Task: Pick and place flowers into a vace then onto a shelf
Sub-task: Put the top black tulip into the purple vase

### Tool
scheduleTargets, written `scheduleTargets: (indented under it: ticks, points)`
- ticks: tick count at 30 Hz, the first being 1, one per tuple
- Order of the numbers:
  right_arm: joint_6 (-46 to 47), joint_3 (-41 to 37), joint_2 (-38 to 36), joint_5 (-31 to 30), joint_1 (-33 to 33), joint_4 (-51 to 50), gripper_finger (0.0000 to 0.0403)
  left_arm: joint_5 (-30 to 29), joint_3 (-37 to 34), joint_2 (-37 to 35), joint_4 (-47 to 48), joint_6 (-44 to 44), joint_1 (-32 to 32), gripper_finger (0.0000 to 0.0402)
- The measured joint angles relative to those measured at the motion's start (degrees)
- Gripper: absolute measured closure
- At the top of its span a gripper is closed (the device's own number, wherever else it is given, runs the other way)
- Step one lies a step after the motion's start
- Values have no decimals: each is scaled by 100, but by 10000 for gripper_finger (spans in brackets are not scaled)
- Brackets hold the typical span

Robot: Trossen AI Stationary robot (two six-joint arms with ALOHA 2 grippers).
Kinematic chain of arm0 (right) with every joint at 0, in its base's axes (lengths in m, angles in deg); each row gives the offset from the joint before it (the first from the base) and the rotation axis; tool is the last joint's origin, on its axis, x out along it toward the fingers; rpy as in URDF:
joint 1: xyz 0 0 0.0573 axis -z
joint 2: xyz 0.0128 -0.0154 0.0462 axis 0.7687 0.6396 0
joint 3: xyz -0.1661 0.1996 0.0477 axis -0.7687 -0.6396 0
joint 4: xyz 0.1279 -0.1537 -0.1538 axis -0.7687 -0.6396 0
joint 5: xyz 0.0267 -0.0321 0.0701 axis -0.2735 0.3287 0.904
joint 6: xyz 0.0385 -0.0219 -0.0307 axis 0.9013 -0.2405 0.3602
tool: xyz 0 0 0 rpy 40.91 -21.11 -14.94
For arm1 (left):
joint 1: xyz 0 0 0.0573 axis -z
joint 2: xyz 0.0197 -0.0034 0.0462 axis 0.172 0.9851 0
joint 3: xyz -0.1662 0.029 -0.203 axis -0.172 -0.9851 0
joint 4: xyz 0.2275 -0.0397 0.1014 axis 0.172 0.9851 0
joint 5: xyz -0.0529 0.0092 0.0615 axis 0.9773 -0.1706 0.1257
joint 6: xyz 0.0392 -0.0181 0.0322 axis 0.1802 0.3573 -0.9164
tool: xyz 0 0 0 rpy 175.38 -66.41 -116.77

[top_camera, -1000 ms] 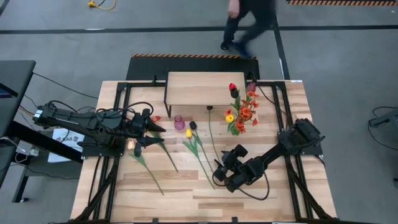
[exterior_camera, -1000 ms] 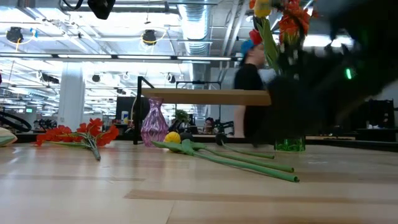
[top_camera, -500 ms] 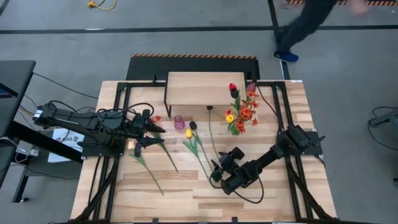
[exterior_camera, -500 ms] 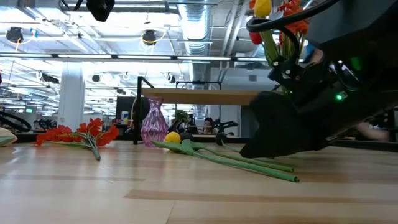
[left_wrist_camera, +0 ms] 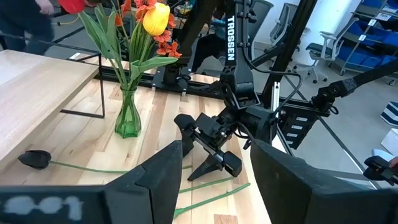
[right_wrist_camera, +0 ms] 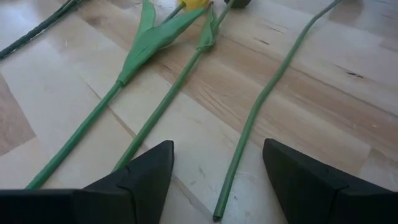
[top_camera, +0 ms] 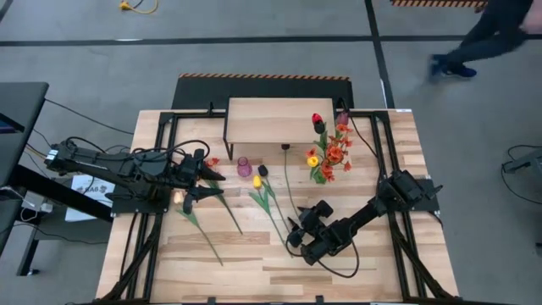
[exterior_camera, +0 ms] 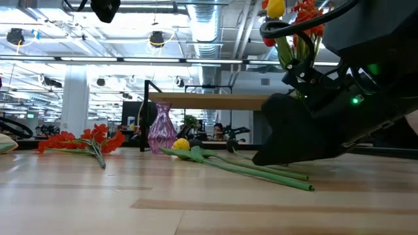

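Surface: light wood-plank tabletop [top_camera: 254, 263] on a black frame, grey floor all round. Low view looks into an open hall with ceiling lights and ducting. A person [top_camera: 487, 34] crosses the floor off the table's 1 o'clock corner; in the left wrist view, office chairs [left_wrist_camera: 333, 43] stand behind the right arm.

The shelf [top_camera: 269, 121] sits at the table's 12 o'clock edge. Just off its 4 o'clock corner stands a green vase [left_wrist_camera: 127, 115] holding red, yellow and orange flowers [top_camera: 329, 148], upright. An empty purple vase [top_camera: 244, 167] stands on the tabletop just off the shelf's 7 o'clock corner.

Loose flowers lie flat mid-table: yellow tulip [top_camera: 257, 182] and dark maroon tulip [top_camera: 263, 170], stems [right_wrist_camera: 168, 102] running toward 5 o'clock. A third tulip, dark-headed, lies beside them. An orange-red spray [exterior_camera: 81, 140] lies at 9 o'clock, near the left gripper [top_camera: 207, 182].

Left gripper is held up at 9 o'clock, fingers spread wide, holding nothing, the spray's stems close by. Right gripper [top_camera: 296, 233] hangs low at about 5 o'clock of centre, over the stem ends, fingers wide apart, a green stem between them.

Room to move: bare planks along the whole 6 o'clock edge and the 7 o'clock corner; the 3 o'clock side is taken by the right arm [top_camera: 381, 207]
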Motion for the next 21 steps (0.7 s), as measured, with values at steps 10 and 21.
scheduleTargets:
  ticks: [10,21]
  points:
    - [534,-18,-3,-71,2,-125,234,0,0,0,-2,0,-1,221]
    - [884,-50,2,-233,-130,-194,395,2,0,0,-2,0,0,221]
